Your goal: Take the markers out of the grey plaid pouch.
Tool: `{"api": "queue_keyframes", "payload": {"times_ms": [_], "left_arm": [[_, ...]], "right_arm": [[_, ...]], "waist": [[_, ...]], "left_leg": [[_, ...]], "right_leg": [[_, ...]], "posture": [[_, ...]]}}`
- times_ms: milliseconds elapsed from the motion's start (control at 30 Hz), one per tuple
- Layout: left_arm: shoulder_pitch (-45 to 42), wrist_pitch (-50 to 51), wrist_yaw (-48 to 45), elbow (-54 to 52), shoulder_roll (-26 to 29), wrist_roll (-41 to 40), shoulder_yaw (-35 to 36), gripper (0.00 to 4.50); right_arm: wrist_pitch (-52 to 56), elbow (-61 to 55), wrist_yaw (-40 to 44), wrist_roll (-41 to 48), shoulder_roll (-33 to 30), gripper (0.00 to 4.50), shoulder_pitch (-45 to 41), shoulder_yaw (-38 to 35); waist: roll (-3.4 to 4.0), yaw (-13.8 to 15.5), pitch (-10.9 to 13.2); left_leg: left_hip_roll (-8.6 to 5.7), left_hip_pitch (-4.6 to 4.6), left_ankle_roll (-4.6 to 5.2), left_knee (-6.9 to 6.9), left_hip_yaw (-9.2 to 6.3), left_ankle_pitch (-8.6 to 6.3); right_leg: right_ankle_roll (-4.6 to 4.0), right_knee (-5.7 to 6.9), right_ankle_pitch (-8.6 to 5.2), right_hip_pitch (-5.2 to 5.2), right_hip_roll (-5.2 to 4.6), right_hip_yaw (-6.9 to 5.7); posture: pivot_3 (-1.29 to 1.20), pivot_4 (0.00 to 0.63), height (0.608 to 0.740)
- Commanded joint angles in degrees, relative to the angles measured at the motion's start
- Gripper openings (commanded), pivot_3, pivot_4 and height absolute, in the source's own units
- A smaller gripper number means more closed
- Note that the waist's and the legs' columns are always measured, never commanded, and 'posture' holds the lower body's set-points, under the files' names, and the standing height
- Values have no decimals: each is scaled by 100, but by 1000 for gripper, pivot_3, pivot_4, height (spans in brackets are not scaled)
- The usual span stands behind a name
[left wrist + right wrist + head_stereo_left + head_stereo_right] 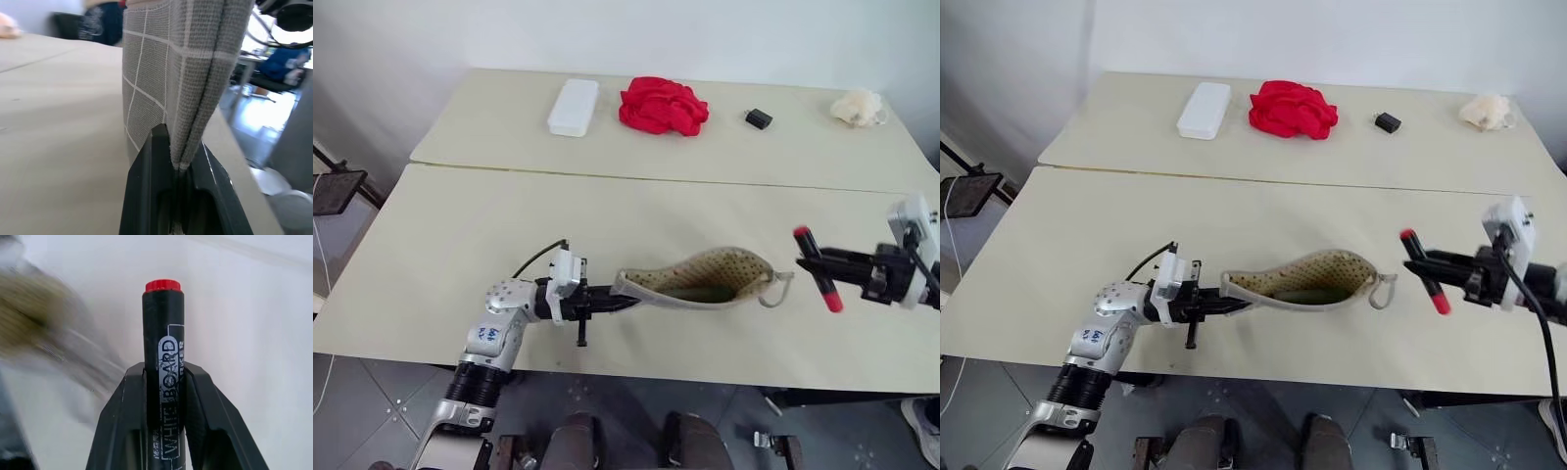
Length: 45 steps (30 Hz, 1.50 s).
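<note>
1. Left gripper (625,303) clamped tight on one end of the grey plaid pouch (700,280), fingers (149,186) pressed flat against the gridded fabric on both sides.
2. Pouch held out over the near table (440,274), mouth gaping upward, tan dotted lining on show, a small loop hanging at the far end.
3. Inside the open pouch, a green marker (700,293) lying along the bottom.
4. Right gripper (815,260) closed around a red marker (818,268), off to the right of the pouch and apart from it; black barrel with red ends, tilted across the fingers.
5. Close up from the right wrist: barrel (164,357) pinched between both black fingers, "WHITEBOARD" print readable, red end pointing away.
6. On the far table (489,127): white box (574,106), red cloth heap (663,106), small black object (759,118), pale crumpled lump (858,107).
</note>
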Motion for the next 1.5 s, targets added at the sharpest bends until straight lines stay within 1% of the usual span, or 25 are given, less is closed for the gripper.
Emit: {"api": "queue_keyframes", "payload": {"times_ms": [33,133,200,233,267,433,500,567,667,767,833,900,933,1033,1067,1133,1200,1267,1300,1400,1500], "left_arm": [[-138,-138,-208,50,-98,-64,-95,0],[-199,-306,-244,203,-191,-27,-106,0],[-254,-483,-143,404,-262,115,-108,0],[-279,-589,-96,498,-293,171,-104,0],[-305,-707,-46,608,-323,219,-84,0],[-335,-1159,23,908,-385,340,-26,0],[-326,-1195,10,931,-375,324,-28,0],[-310,-1216,-17,954,-362,313,-43,0],[-310,-1261,-31,1022,-369,337,-70,0],[-333,-1282,-21,1094,-394,357,-90,0],[-341,-1291,-16,1105,-407,367,-103,0],[-359,-1286,-7,1116,-417,376,-108,0],[-367,-1284,-3,1125,-420,380,-109,0],[-367,-1268,2,1115,-415,377,-105,0],[-365,-1265,3,1114,-415,376,-104,0],[-359,-1252,6,1113,-414,371,-102,0],[-348,-1239,0,1101,-413,366,-107,0],[-345,-1231,-2,1096,-411,361,-106,0],[-337,-1228,-6,1091,-409,362,-111,0],[-320,-1219,-13,1080,-408,364,-124,0],[-292,-1174,5,1040,-411,359,-135,0]], "right_arm": [[-607,274,-95,-768,-127,631,215,159],[-571,466,-277,-1058,-73,631,165,330],[-715,480,-292,-1268,-77,1379,206,457],[-769,475,-304,-1327,-52,1615,215,476],[-844,456,-297,-1341,-6,1962,203,461],[-1439,357,-44,-1276,76,3661,91,80],[-1510,219,182,-1153,-15,3661,53,-78],[-878,-373,446,-541,-289,3661,-299,-255],[-27,-1162,554,204,-670,3661,-933,-138],[591,-1774,269,808,-685,3062,-1718,236],[892,-2048,180,1037,-708,2394,-1980,422],[1182,-2437,164,1254,-800,1602,-2185,728],[1290,-2637,140,1333,-817,1310,-2281,890],[1605,-3038,-5,1450,-843,218,-2500,1263],[1729,-3130,-87,1503,-827,33,-2563,1361],[1926,-3266,-313,1476,-762,33,-2677,1602],[2072,-3396,-538,1149,-845,33,-2732,1975],[2125,-3472,-543,1039,-886,33,-2722,2178],[2086,-3527,-619,818,-882,33,-2721,2395],[2124,-3598,-922,411,-629,33,-2894,2919],[2362,-3529,-1497,-44,-123,33,-3351,3443]], "waist": [[0,-24,0],[1,-29,0],[5,-12,-2],[5,-8,-2],[6,-6,-2],[6,5,-2],[6,5,-2],[12,-1,1],[32,-32,0],[26,-19,3],[26,2,3],[26,22,3],[26,20,3],[26,7,3],[26,3,3],[26,-1,3],[26,-1,3],[26,0,3],[26,-3,3],[26,-14,3],[27,-25,2]], "left_leg": [[1,3,0,0,2,0],[2,8,0,0,8,3],[3,9,-1,1,7,4],[2,9,-1,1,7,3],[2,8,-1,1,7,3],[1,7,0,1,5,3],[0,7,0,1,5,3],[1,7,0,2,4,3],[6,8,0,6,-14,3],[12,11,-2,6,-33,3],[12,7,1,13,-38,0],[8,-10,4,25,-38,-2],[7,-18,6,30,-38,-3],[6,-19,8,33,-39,-5],[6,-19,8,33,-38,-5],[6,-19,8,34,-38,-5],[6,-18,8,35,-38,-5],[6,-19,8,35,-37,-5],[5,-19,8,35,-36,-5],[5,-19,8,36,-33,-4],[6,-18,7,39,-33,-4]], "right_leg": [[0,1,0,1,0,3],[0,5,0,0,0,9],[0,6,0,0,0,9],[0,6,0,1,0,9],[0,4,0,1,0,9],[1,1,0,1,0,8],[1,1,1,2,0,8],[1,2,1,2,0,8],[1,4,1,0,0,13],[0,4,1,4,4,8],[-3,0,3,5,3,8],[-3,-1,3,4,0,-4],[-3,-1,3,3,-1,-8],[-2,1,3,2,-3,-7],[-3,1,3,2,-3,-8],[-3,2,3,2,-3,-8],[-3,3,3,3,-3,-8],[-3,4,3,2,-3,-8],[-3,3,3,2,-3,-8],[-2,6,3,1,-4,-8],[-3,9,3,0,-3,-7]], "posture": [[0,150,740],[0,150,740],[0,150,740],[0,150,740],[0,150,740],[0,150,740],[0,150,740],[0,150,740],[0,150,740],[0,150,740],[0,150,740],[0,150,740],[0,150,740],[0,150,740],[0,150,740],[0,150,740],[0,150,740],[0,150,740],[0,150,740],[0,150,740],[0,150,740]]}}
